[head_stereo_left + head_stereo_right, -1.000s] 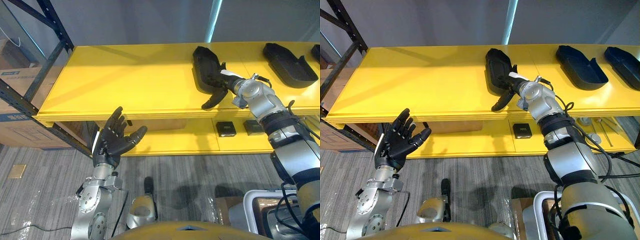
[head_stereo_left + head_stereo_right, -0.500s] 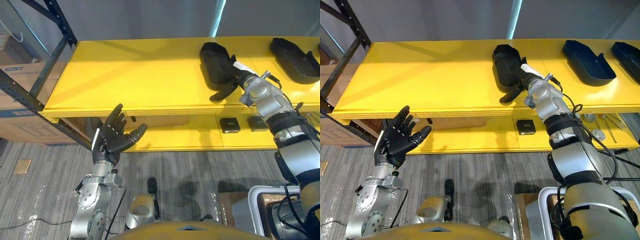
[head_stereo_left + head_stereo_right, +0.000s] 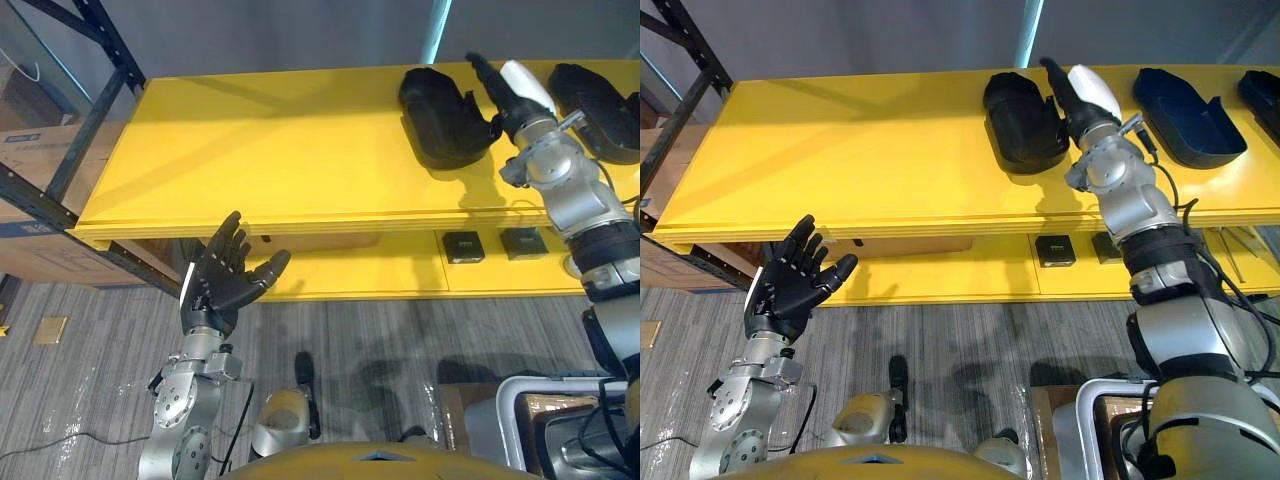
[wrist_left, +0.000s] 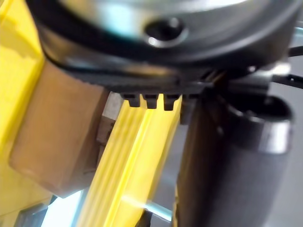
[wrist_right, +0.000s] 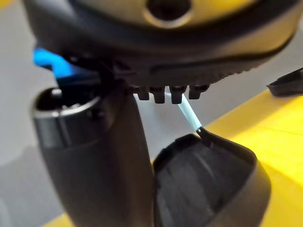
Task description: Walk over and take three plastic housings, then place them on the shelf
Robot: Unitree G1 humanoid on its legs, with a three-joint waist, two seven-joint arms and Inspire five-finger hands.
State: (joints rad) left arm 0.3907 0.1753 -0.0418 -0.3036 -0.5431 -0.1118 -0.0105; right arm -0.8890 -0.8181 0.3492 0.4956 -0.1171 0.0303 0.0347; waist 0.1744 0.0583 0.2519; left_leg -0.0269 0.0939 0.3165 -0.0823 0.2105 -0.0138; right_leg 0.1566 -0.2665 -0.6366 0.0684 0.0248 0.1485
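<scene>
Here the right hand [image 3: 508, 92] is raised over the yellow shelf [image 3: 280, 150] with its fingers straight and relaxed, holding nothing. A black plastic housing [image 3: 440, 118] lies on the shelf just to this hand's left, and a second housing [image 3: 600, 98] lies near on its right. The left hand [image 3: 222, 283] hovers below the shelf's front edge, fingers spread wide, palm empty
</scene>
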